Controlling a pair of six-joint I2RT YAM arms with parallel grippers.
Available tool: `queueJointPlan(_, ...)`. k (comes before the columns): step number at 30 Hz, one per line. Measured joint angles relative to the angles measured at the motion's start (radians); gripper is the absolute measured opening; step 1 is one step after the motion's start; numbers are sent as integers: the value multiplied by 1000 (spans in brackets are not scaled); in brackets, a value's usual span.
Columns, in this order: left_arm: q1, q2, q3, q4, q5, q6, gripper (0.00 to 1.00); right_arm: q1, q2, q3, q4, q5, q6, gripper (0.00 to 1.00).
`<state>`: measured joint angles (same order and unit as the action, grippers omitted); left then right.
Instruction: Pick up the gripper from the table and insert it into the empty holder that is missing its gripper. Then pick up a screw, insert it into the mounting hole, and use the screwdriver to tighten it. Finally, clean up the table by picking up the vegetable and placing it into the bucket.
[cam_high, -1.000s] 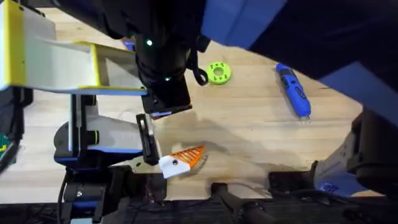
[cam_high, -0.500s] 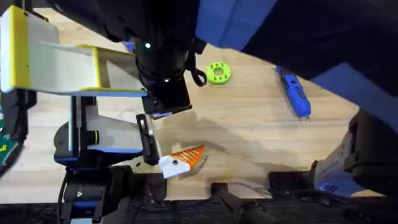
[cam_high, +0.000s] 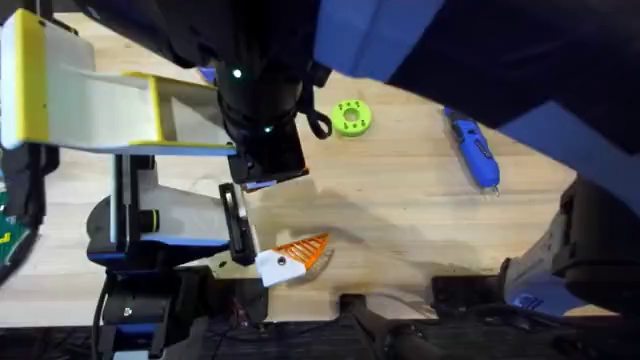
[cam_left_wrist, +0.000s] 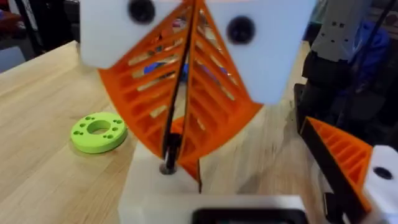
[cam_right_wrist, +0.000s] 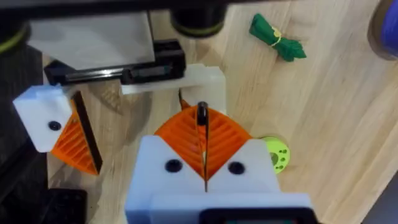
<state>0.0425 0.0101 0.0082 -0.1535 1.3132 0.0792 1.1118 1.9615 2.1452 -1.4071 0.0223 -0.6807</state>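
Screw (cam_right_wrist: 202, 116) sits pinched in our right claw (cam_right_wrist: 204, 140), pads closed, poised over the empty holder (cam_right_wrist: 186, 78) for its mounting hole. Our left claw (cam_left_wrist: 180, 134) is wide open and empty. Vegetable (cam_right_wrist: 277, 30) lies at two o'clock on the worktop (cam_right_wrist: 323, 124).

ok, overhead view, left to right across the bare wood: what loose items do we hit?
Lime-green disc → the screwdriver.
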Motion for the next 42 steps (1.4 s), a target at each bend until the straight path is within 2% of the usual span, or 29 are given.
queueJointPlan(27,0,0,0,0,0,-8,985,0,35,2,1,0,0,11)
queueJointPlan(30,0,0,0,0,2,-8,985,-1,35,3,3,4,4,395)
queueJointPlan(33,0,0,0,0,2,-5,985,-1,36,3,0,3,6,834)
queueJointPlan(35,0,0,0,0,2,-5,985,-1,36,3,0,4,7,897)
queueJointPlan(42,0,0,0,0,2,-5,985,-22,28,3,0,3,34,902)
